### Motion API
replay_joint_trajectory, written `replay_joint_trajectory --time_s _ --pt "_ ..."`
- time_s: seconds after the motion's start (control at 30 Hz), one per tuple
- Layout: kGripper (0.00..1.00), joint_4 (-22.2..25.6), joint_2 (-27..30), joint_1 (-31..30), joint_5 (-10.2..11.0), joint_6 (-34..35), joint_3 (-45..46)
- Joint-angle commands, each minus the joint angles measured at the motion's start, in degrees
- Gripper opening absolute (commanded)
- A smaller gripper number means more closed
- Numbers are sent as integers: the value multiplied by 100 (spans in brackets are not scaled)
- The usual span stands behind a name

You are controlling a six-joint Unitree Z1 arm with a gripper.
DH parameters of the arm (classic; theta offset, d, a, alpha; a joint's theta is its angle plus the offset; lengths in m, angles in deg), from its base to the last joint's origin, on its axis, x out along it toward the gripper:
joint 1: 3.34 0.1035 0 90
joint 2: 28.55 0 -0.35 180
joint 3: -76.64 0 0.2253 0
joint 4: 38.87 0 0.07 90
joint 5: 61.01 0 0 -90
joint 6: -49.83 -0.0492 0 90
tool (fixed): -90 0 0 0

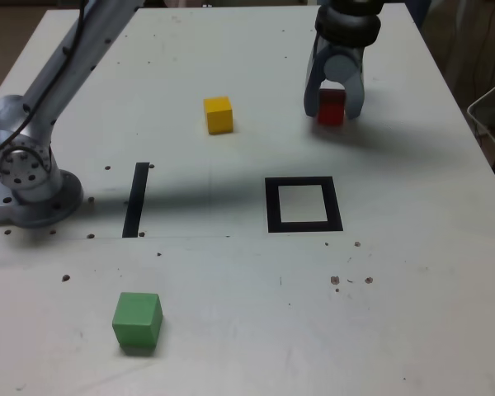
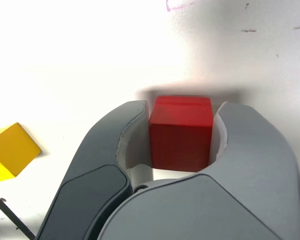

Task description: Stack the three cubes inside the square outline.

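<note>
The red cube (image 1: 331, 107) sits on the table right of the centre of the exterior view, between the grey fingers of my gripper (image 1: 333, 106). In the wrist view the red cube (image 2: 181, 132) fills the gap of the gripper (image 2: 181, 120), with both jaws pressed against its sides. The yellow cube (image 1: 218, 115) rests to the exterior view's left of it and shows as a corner in the wrist view (image 2: 10, 152). The green cube (image 1: 137, 320) lies near the front left. The square outline (image 1: 304, 204), a black frame with a white centre, has nothing in it.
A thin black strip (image 1: 136, 199) lies on the white table (image 1: 247, 280) left of the outline. The arm's grey base (image 1: 29, 177) stands at the exterior view's left edge. A white cable (image 1: 488, 115) hangs off the right side.
</note>
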Motion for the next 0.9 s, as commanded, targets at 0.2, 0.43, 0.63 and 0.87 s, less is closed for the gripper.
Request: replay_joint_trajectory --time_s 0.2,0.43,0.63,0.87 --pt "17 92 471 -52 -62 52 200" --pt "17 -8 1074 -355 -47 367 938" --pt "17 -445 1718 -855 -54 960 1981" --pt "17 -565 1966 -1519 -98 1616 2424"
